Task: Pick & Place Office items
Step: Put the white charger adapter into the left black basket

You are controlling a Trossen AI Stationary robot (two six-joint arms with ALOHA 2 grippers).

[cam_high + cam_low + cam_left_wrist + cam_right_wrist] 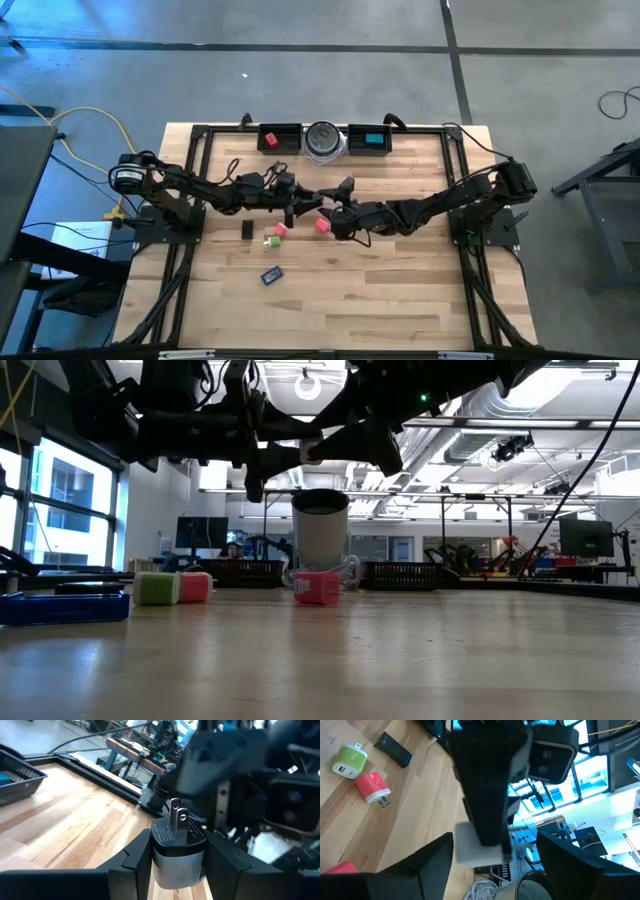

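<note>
Left gripper (175, 865) at centre frame clamps a white plug adapter (177, 852), prongs up; right gripper (495, 860) faces it, jaws wide, gripping nothing. Green charger (347, 760) and red charger (372, 787) lie touching, lower left of centre.

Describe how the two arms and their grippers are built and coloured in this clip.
Both arms are dark, near-black jointed links with thin black cables looping along them. The left gripper and right gripper each carry two flat, angular black fingers. A boxy dark camera housing sits at each wrist. No markings are legible.
</note>
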